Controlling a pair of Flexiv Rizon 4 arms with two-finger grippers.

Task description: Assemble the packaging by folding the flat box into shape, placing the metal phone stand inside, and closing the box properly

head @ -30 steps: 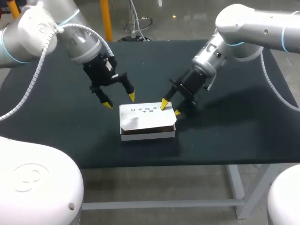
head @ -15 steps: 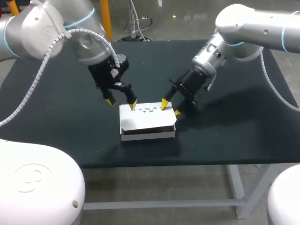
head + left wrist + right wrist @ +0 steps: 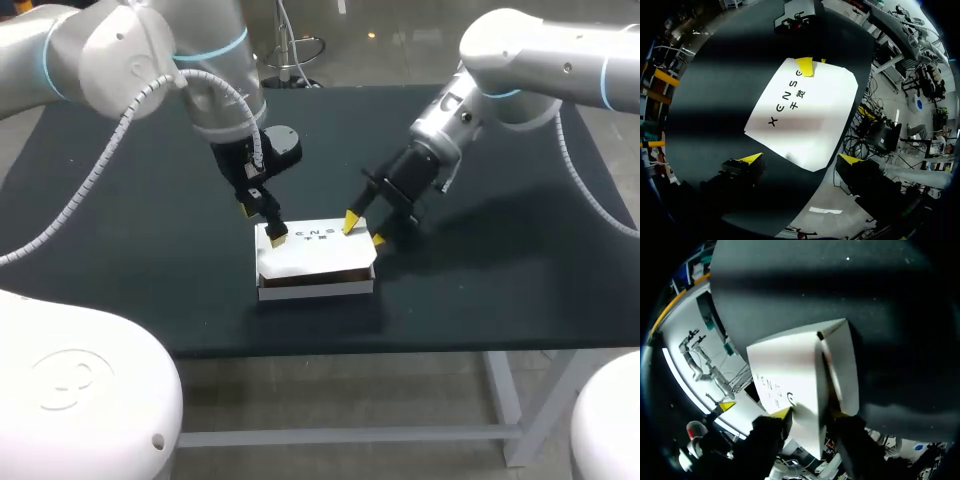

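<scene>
Change: the left arm [image 3: 150, 60] has swung in and turned its wrist. Its tip, which hovered behind the box [image 3: 315, 262], now hovers over the lid's far-left corner. The right arm [image 3: 540, 60] has not moved.
Meaning: only the far-right corner is held, so this is likely the approach for the final press to close the lid.
Left jaws: spread wide, gripping nothing.
Right jaws: apart, one tip on the lid's far-right corner, the other beside the right wall.
Box: white with dark print on top, mid-desk [image 3: 120, 250]. A dark gap under the lid's front edge suggests it is not fully seated.
Stand: not visible.
</scene>
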